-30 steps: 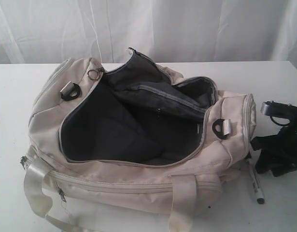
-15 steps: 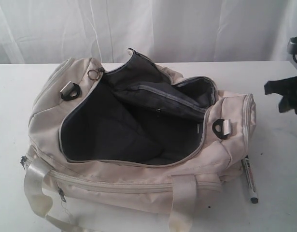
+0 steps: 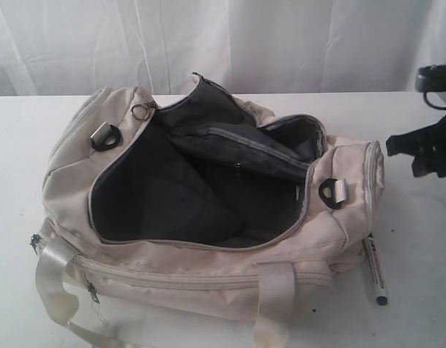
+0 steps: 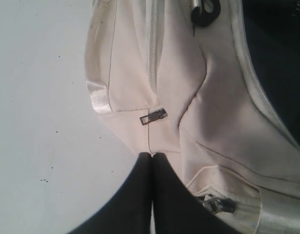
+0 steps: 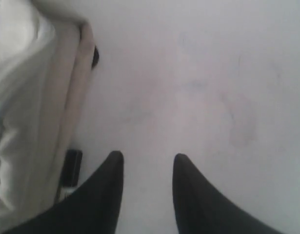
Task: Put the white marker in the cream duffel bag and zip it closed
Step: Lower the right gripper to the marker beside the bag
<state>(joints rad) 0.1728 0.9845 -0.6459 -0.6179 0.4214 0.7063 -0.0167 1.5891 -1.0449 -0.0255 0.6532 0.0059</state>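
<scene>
Okay, so the step in hand is the pickup. The white marker (image 3: 374,270) is lying flat on the surface (image 3: 418,239), just beside the right end of the cream bag (image 3: 172,272). Its far end is tucked in at the bag's bottom corner, and I can't tell if it's actually touching the fabric. The bag's main opening is gaping wide, so dropping it in should be the easy part.

My right jaws are hanging above the surface, well apart from the marker, parted about halfway with nothing between them. The left jaws are pressed together on nothing, parked by the bag's left end.

How I'd play it:
- Bring the right arm over the middle of the marker, or a bit toward the end away from the bag, since that's where there's room.
- Turn the wrist so the jaws straddle the barrel crosswise, not along it.
- Go down slowly, because a slim round pen probably rolls if one side nudges it first.
- Watch the bag-side finger, which could snag fabric or push the marker under the bag.
</scene>
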